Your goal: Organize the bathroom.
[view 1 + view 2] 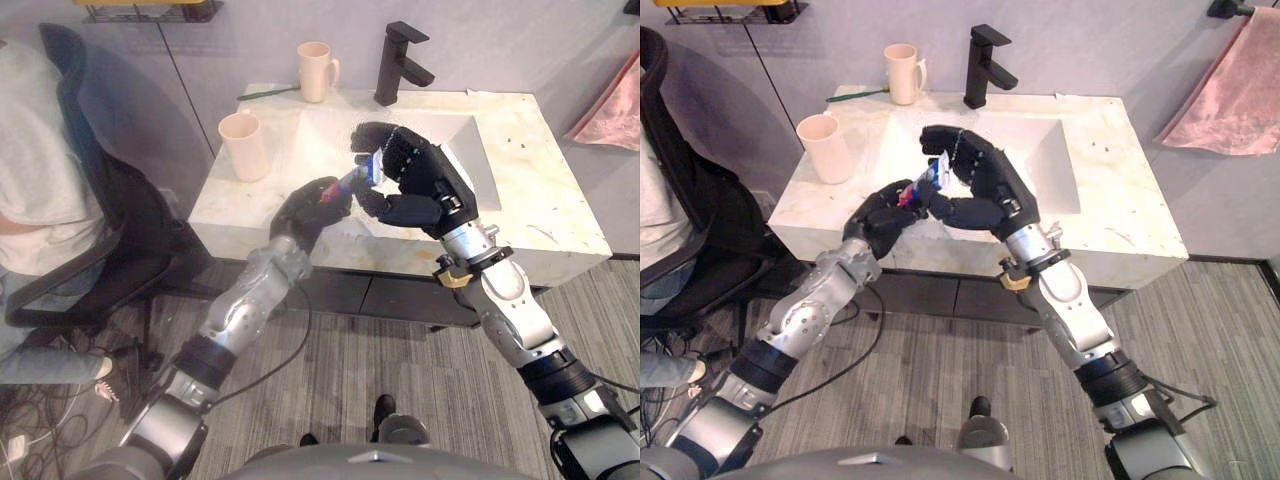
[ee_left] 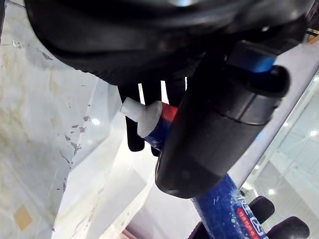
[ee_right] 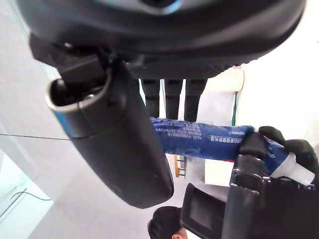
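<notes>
Together, toothpaste tube (image 1: 932, 180) between left robot hand (image 1: 883, 218) and right robot hand (image 1: 975, 180).

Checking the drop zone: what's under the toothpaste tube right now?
The toothpaste tube is held between left hand and right hand over the white sink basin. The spot directly below is hidden by the hands.

Toothpaste tube (image 3: 202, 140) between both robot hands: blue, white print, red band, white cap. Left robot hand (image 1: 305, 212), right robot hand (image 1: 415, 175): black. Desk (image 1: 530, 215) beneath: cream marble, speckled. Beyond hands: two pale pink cups (image 1: 244, 145), black faucet (image 1: 400, 64), green toothbrush (image 1: 266, 93). Right of right robot hand: pink towel (image 1: 1238, 90).
</notes>
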